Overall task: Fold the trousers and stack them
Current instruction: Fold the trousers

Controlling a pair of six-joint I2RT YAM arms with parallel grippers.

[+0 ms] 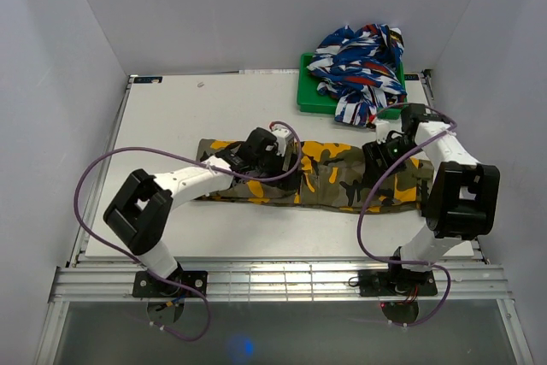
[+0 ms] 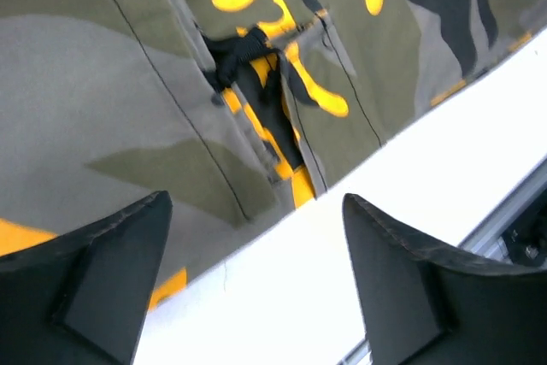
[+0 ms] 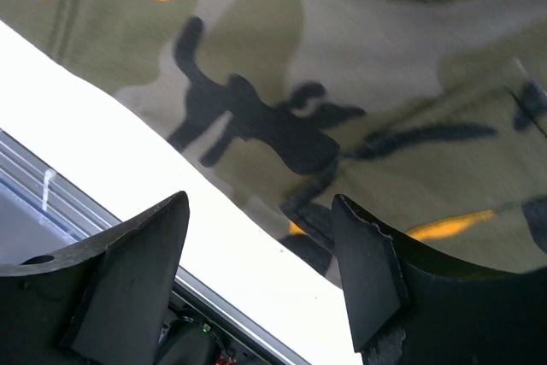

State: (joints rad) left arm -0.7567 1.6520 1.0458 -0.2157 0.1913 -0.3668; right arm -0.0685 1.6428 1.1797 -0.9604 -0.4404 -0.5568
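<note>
**Left tool** (image 2: 255, 203): in front of the green tray's left edge, low over the near edge of the trousers. Its jaws are spread wide, with nothing between them.

**Trousers** (image 1: 329, 179): camouflage in olive, black and orange-yellow. They lie flat on the bench (image 1: 171, 117) in front of the tray, as one long narrow band running leftward from it.

**Right tool** (image 3: 261, 198): just in front of the tray, above the band's right end. Its jaws are apart and hold nothing.

**Green tray**: holds a blue, white and red cloth heap (image 1: 359, 66).

**Status**: the lengthwise fold looks done, leg on leg. One crosswise fold is made, the left end laid in to the middle; the other crosswise folds and the stacking appear not yet done.
</note>
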